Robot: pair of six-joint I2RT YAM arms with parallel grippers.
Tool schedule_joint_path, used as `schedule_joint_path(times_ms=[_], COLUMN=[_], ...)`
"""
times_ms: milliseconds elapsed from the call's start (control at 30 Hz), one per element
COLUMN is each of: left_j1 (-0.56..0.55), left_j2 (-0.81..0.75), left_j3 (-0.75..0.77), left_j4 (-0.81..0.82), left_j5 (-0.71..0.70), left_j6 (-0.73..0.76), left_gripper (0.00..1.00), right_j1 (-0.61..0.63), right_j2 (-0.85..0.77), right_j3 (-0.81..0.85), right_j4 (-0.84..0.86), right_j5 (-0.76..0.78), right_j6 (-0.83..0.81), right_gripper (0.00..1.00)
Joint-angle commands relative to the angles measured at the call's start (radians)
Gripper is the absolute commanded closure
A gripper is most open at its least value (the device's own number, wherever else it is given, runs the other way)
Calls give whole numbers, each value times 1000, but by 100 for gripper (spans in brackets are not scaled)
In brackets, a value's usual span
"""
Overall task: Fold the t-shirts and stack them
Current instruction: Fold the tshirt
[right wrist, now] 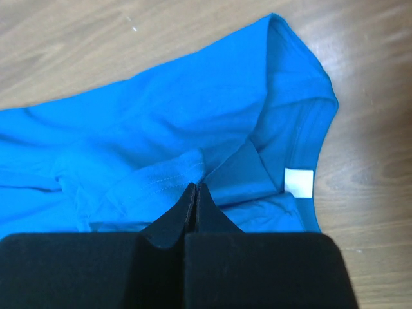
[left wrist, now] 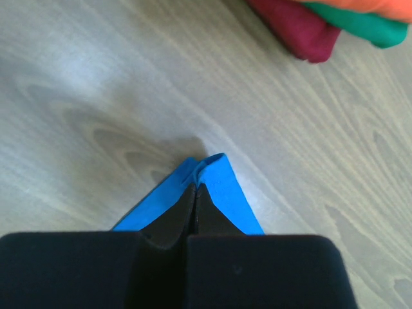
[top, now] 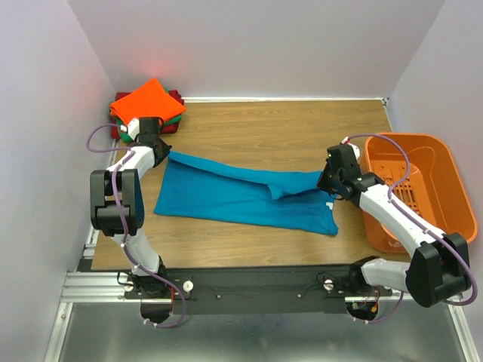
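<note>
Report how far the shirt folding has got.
Done: folded cloth shirts, bright orange, green and dark red, stacked far left. In hand: teal-blue cloth t-shirt, pinched at both ends by left tool and right tool. Left: fold it square, stack it.

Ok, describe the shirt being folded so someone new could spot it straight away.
On the wooden table, in the middle between the two arms, lies the teal-blue t-shirt. Unlike the orange shirt, green shirt and dark red shirt folded in a pile at the far left corner, it is spread out long, with the left gripper and right gripper pinching its ends.
</note>
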Motion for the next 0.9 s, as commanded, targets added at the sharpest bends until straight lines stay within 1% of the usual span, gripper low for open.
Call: schedule_joint_path(times_ms=[0,167,333,633,867], left_j1=[8,8,8,8,8], left_j2=[-62,-93,-141,-231,-280], left_j3=[-46,-94,-132,-232,-333], left_j4=[15,17,18,20,69], left_j5=[-6,-12,-3,-24,-35], left_j6=[9,5,0,-6,-15], left_gripper=[100,100,100,100,100], right_j1=[-1,-1,-1,-3,-3], right_j2=[-34,-68,-77,-92,-111], right_j3=[-47,-75,-63,-84,-138], right_j4=[-24,-28,-49,-54,-54], right_j5=[-10,2,37,37,13], right_j6=[22,20,10,11,14], right_gripper=[99,99,99,99,99])
